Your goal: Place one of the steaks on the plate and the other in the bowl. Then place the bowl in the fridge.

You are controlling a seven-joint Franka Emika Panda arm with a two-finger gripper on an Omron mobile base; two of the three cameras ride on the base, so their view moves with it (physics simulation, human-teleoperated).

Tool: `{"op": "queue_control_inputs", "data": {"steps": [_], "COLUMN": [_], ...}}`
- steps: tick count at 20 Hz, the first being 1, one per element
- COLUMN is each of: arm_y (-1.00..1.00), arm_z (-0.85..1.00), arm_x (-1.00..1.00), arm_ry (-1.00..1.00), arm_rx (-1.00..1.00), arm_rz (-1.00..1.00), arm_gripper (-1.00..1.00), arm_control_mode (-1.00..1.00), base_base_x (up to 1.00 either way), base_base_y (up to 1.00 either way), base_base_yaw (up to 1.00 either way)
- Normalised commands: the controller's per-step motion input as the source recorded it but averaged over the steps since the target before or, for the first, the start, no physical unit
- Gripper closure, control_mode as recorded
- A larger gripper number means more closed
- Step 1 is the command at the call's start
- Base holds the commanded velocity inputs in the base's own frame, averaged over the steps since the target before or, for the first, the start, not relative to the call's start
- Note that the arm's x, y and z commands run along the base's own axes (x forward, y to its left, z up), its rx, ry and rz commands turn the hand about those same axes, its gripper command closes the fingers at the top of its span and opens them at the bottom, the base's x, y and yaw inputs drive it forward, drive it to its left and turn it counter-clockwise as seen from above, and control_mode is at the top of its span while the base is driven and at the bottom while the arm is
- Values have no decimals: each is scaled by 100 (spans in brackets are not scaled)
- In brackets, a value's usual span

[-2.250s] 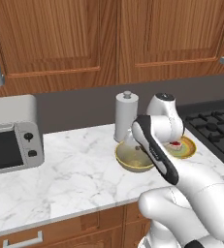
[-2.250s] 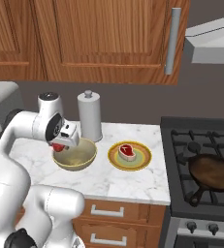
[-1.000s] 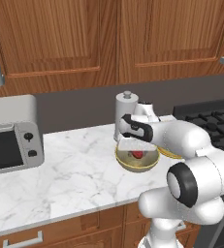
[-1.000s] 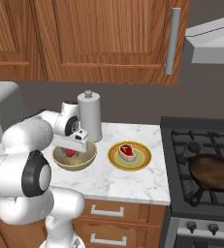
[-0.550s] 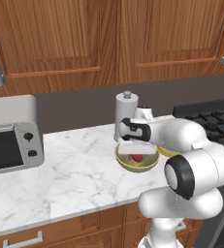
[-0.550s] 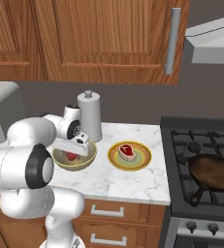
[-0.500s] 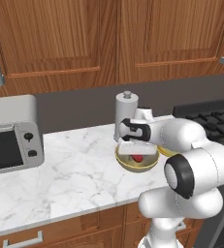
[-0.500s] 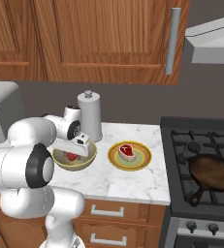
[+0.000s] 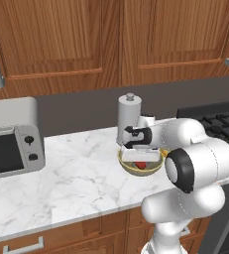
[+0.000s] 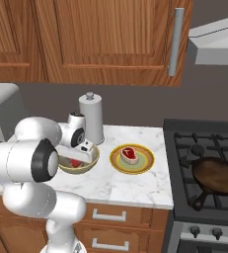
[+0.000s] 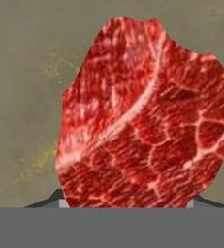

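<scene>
Hovering low over the tan bowl (image 10: 79,164), the gripper (image 9: 142,158) clasps one steak (image 11: 142,116) between its fingers, evidently to set it inside, while further right the other steak (image 10: 129,153) already rests on the yellow-rimmed plate (image 10: 146,163).

Marbled raw steak (image 11: 142,121) over the matt olive bowl (image 11: 21,97) inside.
</scene>
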Motion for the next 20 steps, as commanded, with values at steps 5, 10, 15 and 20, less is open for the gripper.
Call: {"op": "queue_control_inputs", "data": {"steps": [5, 10, 15, 20], "arm_y": [0, 0, 0, 0], "arm_z": [-16, -6, 19, 35], "arm_x": [38, 8, -21, -19], "arm_ry": [0, 0, -11, -21], "arm_rx": [0, 0, 0, 0], "arm_rz": [0, 0, 0, 0], "arm_gripper": [100, -100, -100, -100], "arm_control_mode": [-100, -100, -100, -100], "base_base_x": [0, 0, 0, 0], "base_base_y": [0, 0, 0, 0], "base_base_yaw": [0, 0, 0, 0]}}
